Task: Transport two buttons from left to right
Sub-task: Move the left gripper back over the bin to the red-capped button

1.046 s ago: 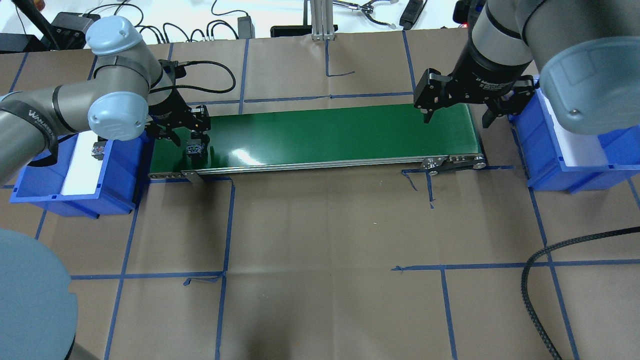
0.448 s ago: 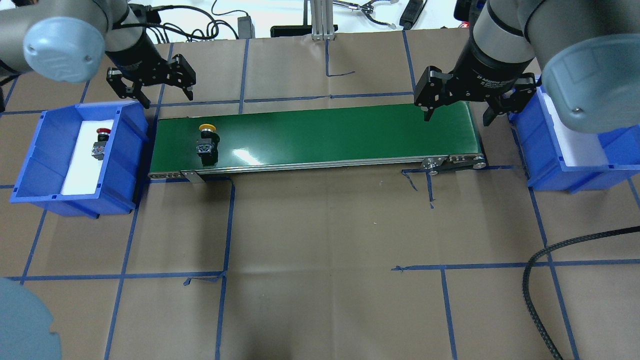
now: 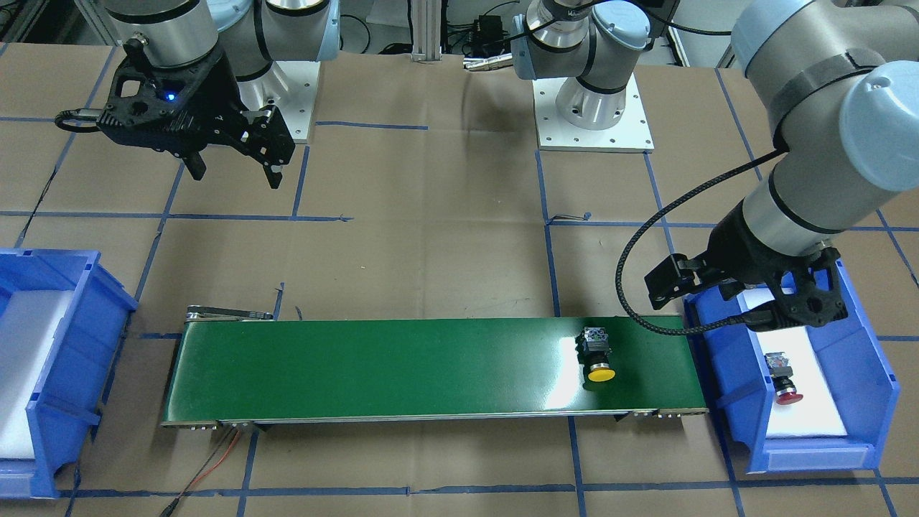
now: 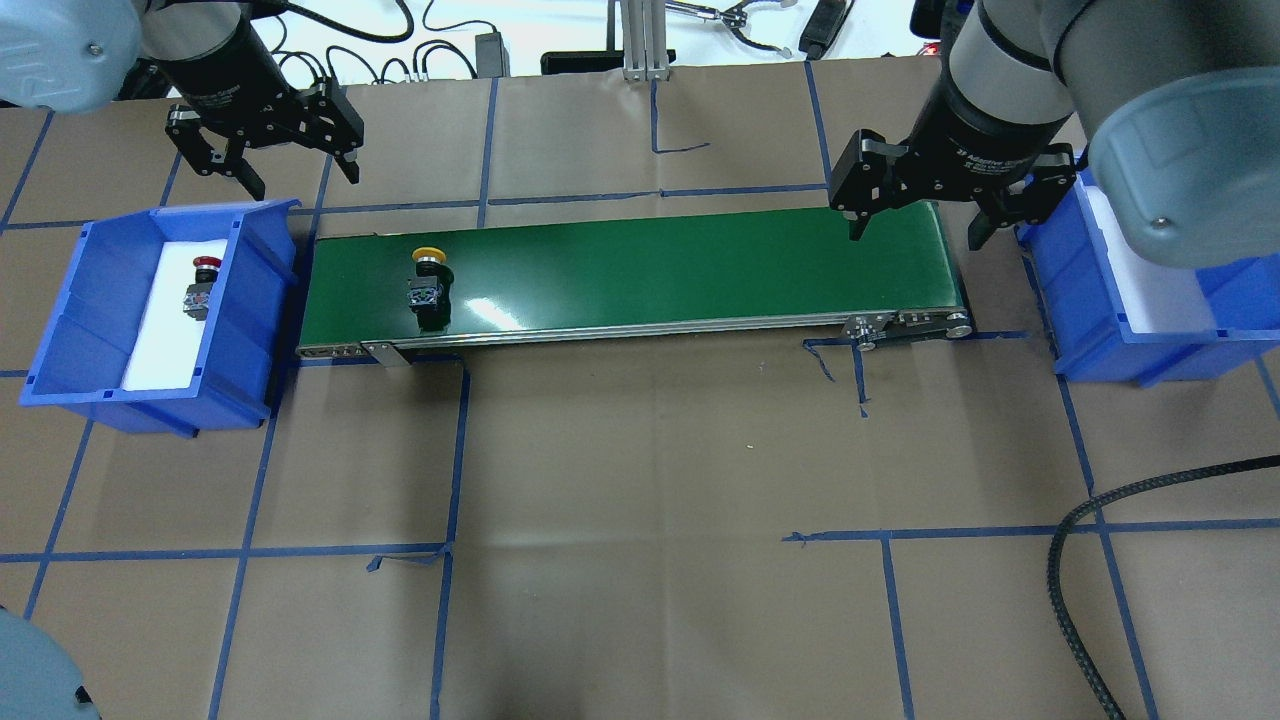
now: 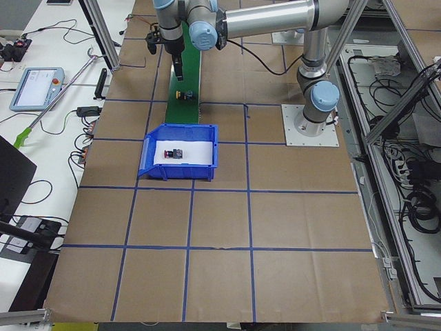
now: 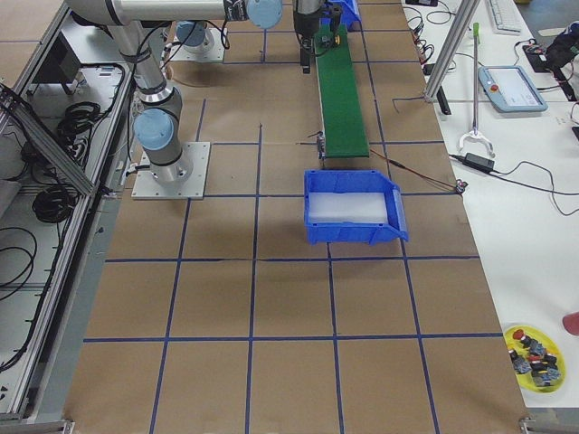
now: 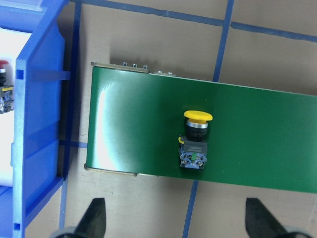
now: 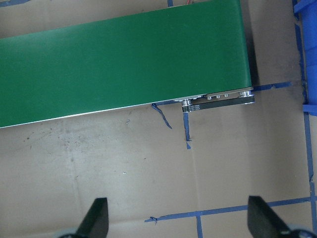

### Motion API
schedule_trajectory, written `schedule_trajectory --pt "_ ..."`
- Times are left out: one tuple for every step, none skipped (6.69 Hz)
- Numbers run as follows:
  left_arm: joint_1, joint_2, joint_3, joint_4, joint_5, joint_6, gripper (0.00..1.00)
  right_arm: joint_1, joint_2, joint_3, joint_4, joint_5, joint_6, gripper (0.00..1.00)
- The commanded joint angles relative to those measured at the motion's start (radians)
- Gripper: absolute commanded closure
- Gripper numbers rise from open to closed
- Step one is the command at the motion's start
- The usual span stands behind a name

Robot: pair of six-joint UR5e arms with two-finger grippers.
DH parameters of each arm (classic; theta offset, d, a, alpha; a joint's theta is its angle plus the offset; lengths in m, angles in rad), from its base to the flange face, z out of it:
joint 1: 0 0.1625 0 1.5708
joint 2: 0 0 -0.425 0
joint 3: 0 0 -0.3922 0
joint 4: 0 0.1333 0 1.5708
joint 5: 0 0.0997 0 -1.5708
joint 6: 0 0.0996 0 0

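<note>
The green conveyor belt (image 4: 650,265) crosses the upper middle of the overhead frame, spanning the paper-covered desk (image 4: 640,450) between the left bin (image 4: 60,340) and the right bin (image 4: 1100,350). Each bin stands just beside a belt end. At upper left the left hand (image 4: 303,182) hangs beyond the left bin's far corner, jaws spread and empty. The right hand (image 4: 915,238), likewise spread and empty, hangs over the belt's right end. The yellow button (image 4: 428,280) lies on its side near the belt's left end, cap toward the top of the frame and block body close to the belt's lower edge. The red button (image 4: 200,290) lies on the white liner in the upper part of the left bin.

We judge fetching the red button to be the step in hand. We would bring the left hand straight down, jaws straddling the block body rather than the round cap. Both fingers should stay off the bin walls, which stand near on either side. We would then set it mid-width on the belt, apart from the yellow one and away from the edge. Right of the yellow button, we see only green belt as far as the right hand.
</note>
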Motion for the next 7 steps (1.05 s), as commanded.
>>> schedule_trajectory --pt "0.102 -0.006 -0.007 0.049 0.011 0.139 0.00 0.000 0.001 -0.001 0.000 0.000 0.000 0.00" --pt "0.182 -0.012 -0.010 0.052 0.011 0.239 0.00 0.000 0.001 0.001 0.000 0.000 0.000 0.00" --pt "0.251 -0.023 -0.018 0.053 0.009 0.349 0.00 0.000 0.001 0.002 0.000 0.000 0.000 0.00" --pt "0.308 -0.045 -0.012 0.054 0.009 0.422 0.00 0.000 0.003 0.002 0.000 0.000 0.000 0.00" --pt "0.356 -0.061 -0.010 0.057 0.009 0.491 0.00 0.000 0.003 0.002 0.000 0.000 0.000 0.00" --pt "0.385 -0.071 -0.024 0.071 0.003 0.522 0.00 0.000 0.003 0.002 0.000 0.000 -0.002 0.00" --pt "0.390 -0.088 -0.036 0.089 0.005 0.524 0.00 0.000 0.003 0.002 0.000 0.000 -0.002 0.00"
